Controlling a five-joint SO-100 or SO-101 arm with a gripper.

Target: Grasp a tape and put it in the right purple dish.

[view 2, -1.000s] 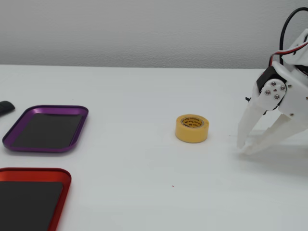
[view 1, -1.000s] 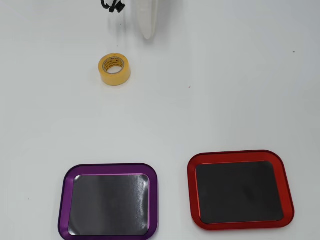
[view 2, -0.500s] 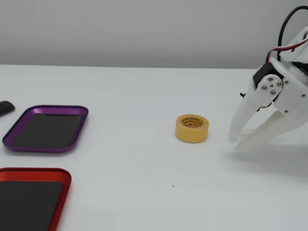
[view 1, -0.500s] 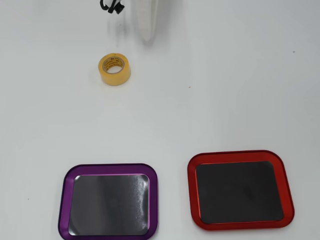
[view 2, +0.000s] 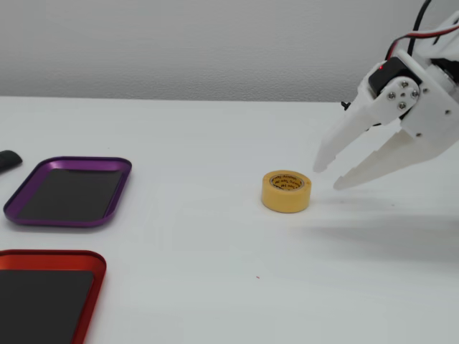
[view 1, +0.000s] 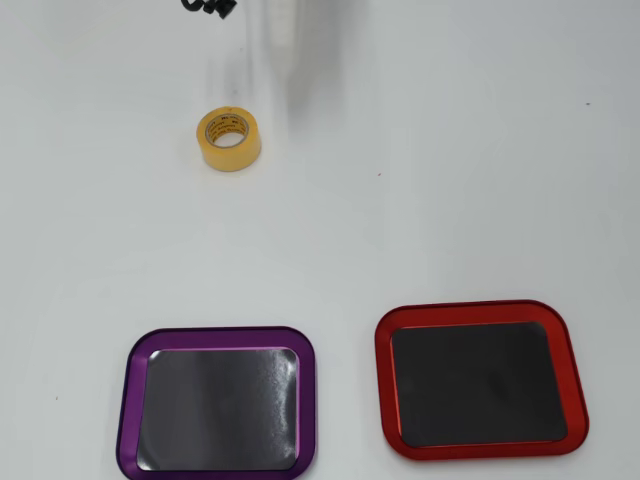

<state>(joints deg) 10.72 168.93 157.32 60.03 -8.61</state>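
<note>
The tape (view 1: 229, 139) is a small yellow roll with a printed core, lying flat on the white table at the upper left of the overhead view. In the fixed view the tape (view 2: 286, 191) lies just left of my gripper (view 2: 330, 176). The white gripper is open and empty, tips pointing down-left, a short gap from the roll and slightly above the table. In the overhead view the arm is only a faint white blur at the top edge. The purple dish (view 1: 125, 400) sits empty at the bottom left of the overhead view, and at the left of the fixed view (view 2: 86, 160).
A red-rimmed tray (view 1: 383, 380) of the same shape lies beside the purple one, empty; it also shows in the fixed view (view 2: 50, 255). A small dark object (view 2: 7, 160) lies at the left edge of the fixed view. A black part (view 1: 208, 6) shows at the overhead view's top edge.
</note>
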